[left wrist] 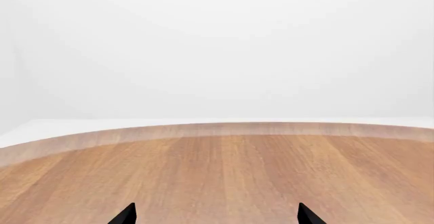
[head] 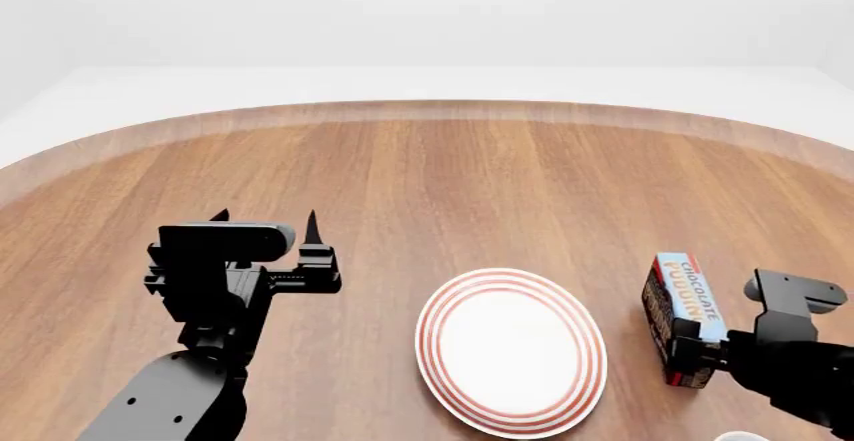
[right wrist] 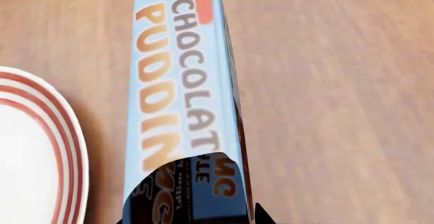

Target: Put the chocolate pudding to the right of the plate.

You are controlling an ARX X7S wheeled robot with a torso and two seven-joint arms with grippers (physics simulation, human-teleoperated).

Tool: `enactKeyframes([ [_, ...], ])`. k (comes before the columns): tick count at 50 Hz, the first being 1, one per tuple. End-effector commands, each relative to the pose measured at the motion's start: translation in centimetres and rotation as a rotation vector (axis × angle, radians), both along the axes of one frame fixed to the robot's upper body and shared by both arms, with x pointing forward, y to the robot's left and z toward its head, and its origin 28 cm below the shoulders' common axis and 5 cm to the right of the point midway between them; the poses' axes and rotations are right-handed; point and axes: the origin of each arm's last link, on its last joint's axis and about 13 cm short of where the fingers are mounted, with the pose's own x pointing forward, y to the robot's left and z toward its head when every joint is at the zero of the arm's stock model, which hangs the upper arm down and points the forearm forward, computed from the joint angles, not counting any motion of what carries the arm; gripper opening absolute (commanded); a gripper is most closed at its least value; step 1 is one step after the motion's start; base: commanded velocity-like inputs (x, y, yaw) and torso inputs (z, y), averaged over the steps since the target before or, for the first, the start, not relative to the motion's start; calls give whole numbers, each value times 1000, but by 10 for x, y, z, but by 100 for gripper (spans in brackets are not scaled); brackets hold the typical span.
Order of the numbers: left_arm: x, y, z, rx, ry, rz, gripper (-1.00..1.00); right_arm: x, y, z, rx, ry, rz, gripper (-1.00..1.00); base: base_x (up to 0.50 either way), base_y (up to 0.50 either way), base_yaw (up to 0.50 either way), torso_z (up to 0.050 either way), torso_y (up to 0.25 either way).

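The chocolate pudding (head: 685, 309), a carton with a light-blue lettered top and dark brown sides, lies on the wooden table just right of the plate (head: 511, 349), a white plate with red rings. My right gripper (head: 707, 356) has a finger on each side of the carton's near end. In the right wrist view the carton (right wrist: 183, 92) fills the middle, my right gripper (right wrist: 190, 219) hugs its dark end, and the plate's rim (right wrist: 40, 148) shows beside it. My left gripper (head: 267, 219) is open and empty above bare wood, left of the plate; it also shows in the left wrist view (left wrist: 217, 215).
The round wooden table (head: 441, 181) has its far curved edge (left wrist: 217, 130) ahead of the left gripper, with white floor and wall beyond. A small white rim (head: 734, 436) shows at the bottom edge near the right arm.
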Motion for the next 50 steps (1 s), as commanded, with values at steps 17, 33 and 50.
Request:
enactKeyframes([
  [17,0,0,0,-1,1,0,100,4,-1,10,6,-63,-5,100,0,0,0,0,0],
  [33,-1,0,0,-3,1,-2,100,-9,0,86,10,-321,-4,100,0,0,0,0,0],
  [50,1,-1,5,-3,-11,-5,100,-21,33,113,-53,-543,133,100,0,0,0,0,0],
])
